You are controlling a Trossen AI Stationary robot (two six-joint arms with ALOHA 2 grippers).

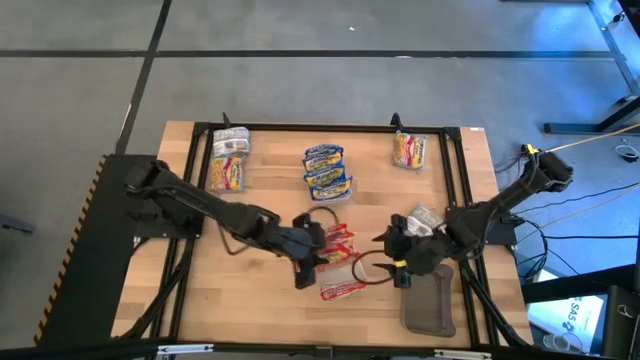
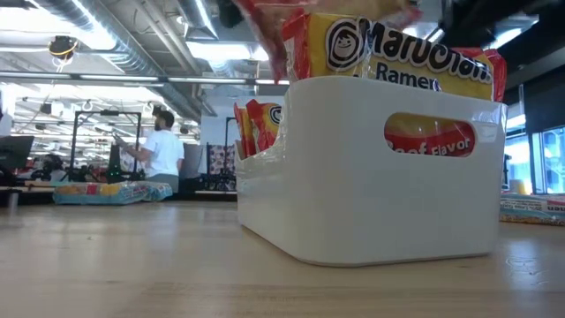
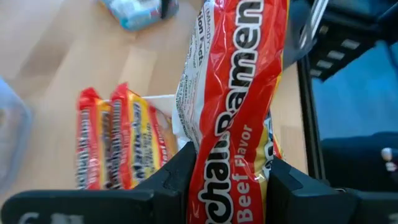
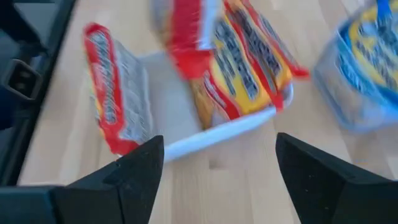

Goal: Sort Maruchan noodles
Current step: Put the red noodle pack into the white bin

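One red beef-flavour packet is sitting clamped in the left claw above the white tray; its top end is being cut off. Right claw is standing wide apart, empty, facing blurred red-yellow packets leaning in that tray on the tabletop.

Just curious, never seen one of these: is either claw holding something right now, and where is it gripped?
The left claw pinches a red noodle packet near one end, over the white tray. The right claw is open, holding nothing.
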